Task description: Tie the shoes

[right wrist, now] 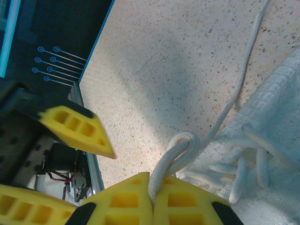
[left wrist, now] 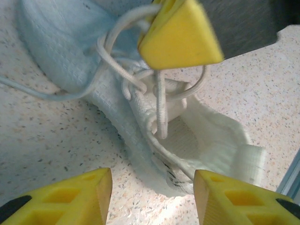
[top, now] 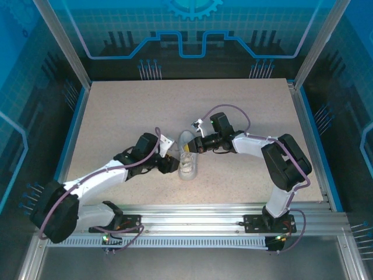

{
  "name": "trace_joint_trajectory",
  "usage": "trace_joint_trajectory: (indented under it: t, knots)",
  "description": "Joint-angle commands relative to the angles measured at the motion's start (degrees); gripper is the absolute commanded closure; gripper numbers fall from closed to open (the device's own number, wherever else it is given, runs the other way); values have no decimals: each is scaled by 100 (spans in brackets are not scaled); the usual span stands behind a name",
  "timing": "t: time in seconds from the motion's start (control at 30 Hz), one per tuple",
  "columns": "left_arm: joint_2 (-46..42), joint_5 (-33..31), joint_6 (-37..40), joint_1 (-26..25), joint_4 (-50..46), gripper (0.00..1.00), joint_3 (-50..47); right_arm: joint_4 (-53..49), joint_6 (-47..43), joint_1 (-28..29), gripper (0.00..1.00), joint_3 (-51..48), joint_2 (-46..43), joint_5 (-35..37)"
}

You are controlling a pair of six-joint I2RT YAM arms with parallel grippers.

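speckled tabletop [top: 116,111], blue panel walls [top: 245,29]

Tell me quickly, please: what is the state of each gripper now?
Left gripper: open, holding nothing.
Right gripper: closed on a loop of the white lace.

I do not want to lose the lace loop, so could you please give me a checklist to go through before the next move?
1. Right gripper shut on the loop: ok.
2. Left gripper open and empty: ok.
3. Shoe resting on the table between the grippers: ok.
4. Free lace lying loose on the table: ok.
5. Bow finished: not ok, the laces are slack.
6. Second loop formed: cannot tell.
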Motion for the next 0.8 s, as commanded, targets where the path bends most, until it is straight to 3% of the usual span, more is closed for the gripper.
trace_joint_trajectory:
  t: [0.0,0.2,0.4,0.53,0.63,0.77]
  knots:
    - [259,283,-510,20,1352,52,-123,-147,-80,48,100,171,6,38]
    - [616,393,-581,24,1972,59,-205,-159,-101,54,100,145,-10,56]
    - [947,286,-546,22,1978,69,-211,-35,-5,49,100,136,-4,71]
    - [1114,80,-498,11,1895,84,-206,-1,-5,56,100,150,-22,47]
    - [1015,-438,-388,18,1421,98,-29,-28,-52,58,100,110,-61,90]
    - [544,-2184,7,29,-473,100,693,-99,-157,50,100,24,-121,235]
